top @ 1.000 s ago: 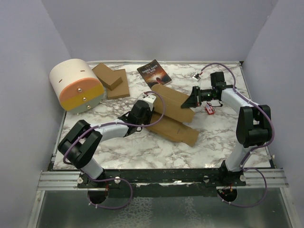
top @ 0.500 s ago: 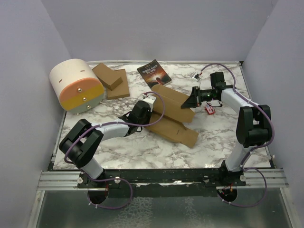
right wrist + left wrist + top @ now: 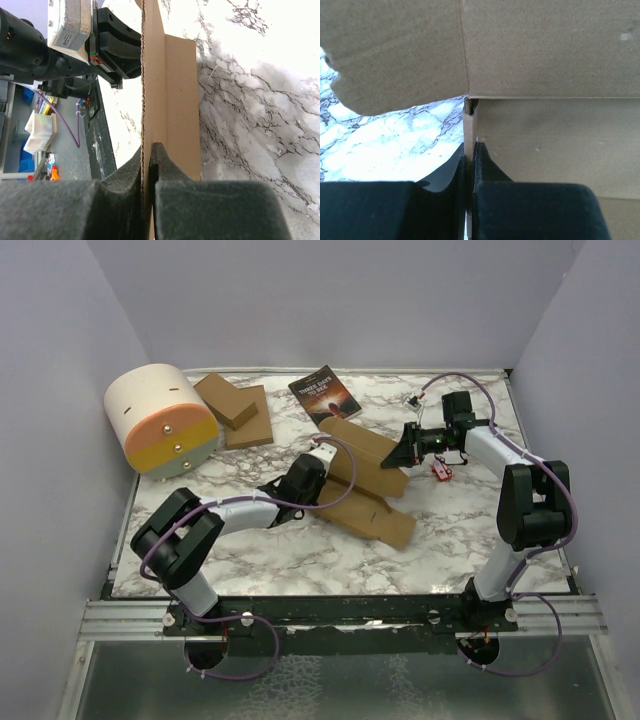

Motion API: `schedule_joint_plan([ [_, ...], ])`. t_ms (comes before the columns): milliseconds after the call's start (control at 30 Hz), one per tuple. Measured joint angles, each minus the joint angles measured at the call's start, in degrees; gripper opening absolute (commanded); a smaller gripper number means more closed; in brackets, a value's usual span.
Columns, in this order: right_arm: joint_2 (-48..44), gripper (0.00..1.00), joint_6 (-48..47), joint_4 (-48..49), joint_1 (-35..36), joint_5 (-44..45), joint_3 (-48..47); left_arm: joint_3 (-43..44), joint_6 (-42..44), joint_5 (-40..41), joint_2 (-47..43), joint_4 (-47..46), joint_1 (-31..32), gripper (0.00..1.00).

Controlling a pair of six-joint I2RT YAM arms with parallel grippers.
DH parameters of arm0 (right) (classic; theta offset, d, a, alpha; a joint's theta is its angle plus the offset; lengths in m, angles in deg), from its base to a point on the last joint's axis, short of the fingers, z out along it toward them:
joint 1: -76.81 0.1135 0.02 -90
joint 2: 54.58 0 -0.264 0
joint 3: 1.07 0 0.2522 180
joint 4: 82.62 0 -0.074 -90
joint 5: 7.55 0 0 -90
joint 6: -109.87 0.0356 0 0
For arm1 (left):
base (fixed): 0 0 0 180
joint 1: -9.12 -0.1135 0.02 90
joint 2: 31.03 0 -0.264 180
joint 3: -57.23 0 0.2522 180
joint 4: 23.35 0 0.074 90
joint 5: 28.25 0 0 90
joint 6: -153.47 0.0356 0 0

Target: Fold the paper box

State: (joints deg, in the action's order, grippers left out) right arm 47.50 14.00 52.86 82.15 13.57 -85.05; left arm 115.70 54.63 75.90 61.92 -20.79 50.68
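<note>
The paper box point(image 3: 365, 480) is a brown cardboard sheet with flaps, partly folded, lying mid-table. My left gripper point(image 3: 322, 483) is shut on its left edge; in the left wrist view the jaws pinch a thin upright cardboard edge point(image 3: 468, 150) with a flap above point(image 3: 545, 45). My right gripper point(image 3: 398, 457) is shut on the box's right end; in the right wrist view the jaws clamp a panel seen edge-on point(image 3: 155, 100), with the left arm beyond it point(image 3: 65, 40).
A stack of flat brown cardboard pieces point(image 3: 235, 410) and a round cream, orange and grey container point(image 3: 160, 420) stand at the back left. A dark-covered book point(image 3: 324, 393) lies at the back centre. A small red object point(image 3: 439, 471) lies under the right arm.
My left gripper has moved slightly right and closed on the box's left edge. The right gripper has stayed put.
</note>
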Motion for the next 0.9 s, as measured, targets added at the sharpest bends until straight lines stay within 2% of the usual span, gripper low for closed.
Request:
schedule_joint_plan([
  [267, 0.0, 0.03, 0.0, 0.0, 0.2, 0.3, 0.0, 1.4, 1.3, 2.1, 1.0, 1.4, 0.9, 0.11],
  [467, 0.0, 0.02, 0.0, 0.0, 0.2, 0.3, 0.0, 1.4, 1.1, 2.1, 1.0, 1.6, 0.9, 0.21],
  [700, 0.0, 0.02, 0.0, 0.0, 0.2, 0.2, 0.0, 1.3, -0.1, 2.1, -1.1, 3.3, 0.9, 0.24],
  [900, 0.0, 0.02, -0.2, 0.0, 0.2, 0.3, 0.0, 1.3, -0.9, 2.1, -2.0, 4.2, 0.9, 0.33],
])
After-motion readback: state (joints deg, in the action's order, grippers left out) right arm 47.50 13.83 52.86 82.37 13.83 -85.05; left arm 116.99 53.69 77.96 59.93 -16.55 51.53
